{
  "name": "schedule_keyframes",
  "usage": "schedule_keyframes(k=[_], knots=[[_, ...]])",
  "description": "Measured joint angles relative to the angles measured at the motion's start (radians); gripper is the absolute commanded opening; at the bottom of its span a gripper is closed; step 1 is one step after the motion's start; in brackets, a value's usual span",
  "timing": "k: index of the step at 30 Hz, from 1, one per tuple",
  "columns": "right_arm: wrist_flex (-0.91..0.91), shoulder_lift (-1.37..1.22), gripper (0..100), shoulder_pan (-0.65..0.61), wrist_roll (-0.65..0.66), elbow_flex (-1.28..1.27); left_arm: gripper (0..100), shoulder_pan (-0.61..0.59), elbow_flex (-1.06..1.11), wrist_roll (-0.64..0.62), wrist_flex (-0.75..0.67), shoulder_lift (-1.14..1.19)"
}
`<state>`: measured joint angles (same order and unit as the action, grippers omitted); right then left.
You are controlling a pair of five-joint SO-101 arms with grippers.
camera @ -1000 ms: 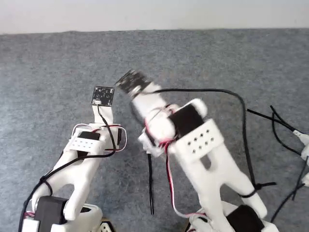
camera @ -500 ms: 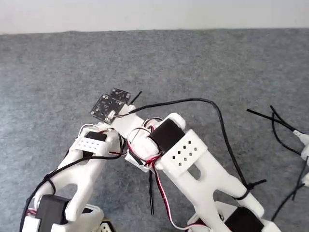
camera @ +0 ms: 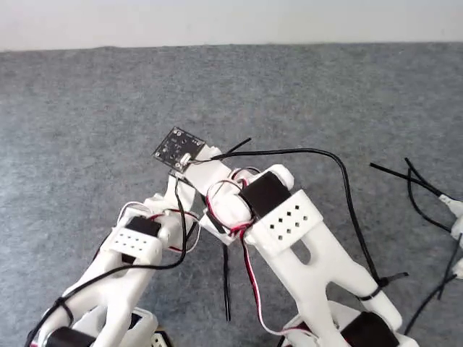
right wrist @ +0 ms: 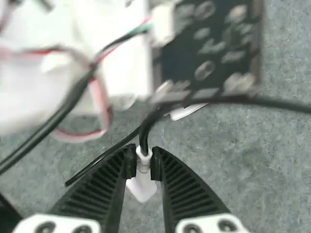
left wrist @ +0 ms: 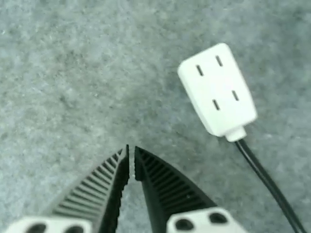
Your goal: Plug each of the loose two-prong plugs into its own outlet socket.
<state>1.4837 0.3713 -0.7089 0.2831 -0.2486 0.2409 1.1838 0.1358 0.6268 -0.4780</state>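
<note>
High view: grey, felt-like table (camera: 79,108) runs to a pale wall (camera: 231,22) at the far edge. Both arms rise from the near edge, with the left arm (camera: 134,249) leaning right and the right arm (camera: 293,220) leaning left. They meet mid-table and cover the surface there. A small circuit board (camera: 179,150) sits at their far tip. Thin black cables (camera: 416,191) lie at the right edge, cut off by the frame, as are the arm bases at the near edge.

Left wrist view: the left gripper (left wrist: 131,150) hangs over bare grey surface, its fingers drawn to a narrow slit with nothing between them. A white outlet block (left wrist: 217,90) with four slots lies flat just beyond the tips, apart from them. Its black cord (left wrist: 265,177) runs out of frame.

Right wrist view: the right gripper (right wrist: 142,154) is clamped on a white plug (right wrist: 142,188) with a black lead (right wrist: 144,136). The prongs are hidden. The blurred board and the other arm's wiring block the ground beyond.
</note>
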Motion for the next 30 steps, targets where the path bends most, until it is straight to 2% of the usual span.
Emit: schedule_keyframes(k=[6,11,15,19,24,30], knots=[[-0.058,-0.049,0.9,0.046,-0.002,0.000,2,0.025,0.052,0.023,0.000,-0.091],[-0.137,-0.049,0.9,0.089,-0.121,-0.020,2,-0.012,0.057,-0.063,-0.069,-0.112],[-0.273,-0.049,0.9,0.110,-0.150,-0.124,2,-0.084,0.068,-0.132,-0.152,-0.112],[-0.456,-0.049,0.9,0.114,-0.153,-0.256,2,-0.118,0.068,-0.170,-0.164,-0.117],[-0.672,-0.049,0.9,0.114,-0.092,-0.385,2,-0.130,0.068,-0.178,-0.196,-0.117],[-0.786,-0.049,0.9,0.114,0.012,-0.440,2,-0.130,0.083,-0.178,-0.215,-0.117]])
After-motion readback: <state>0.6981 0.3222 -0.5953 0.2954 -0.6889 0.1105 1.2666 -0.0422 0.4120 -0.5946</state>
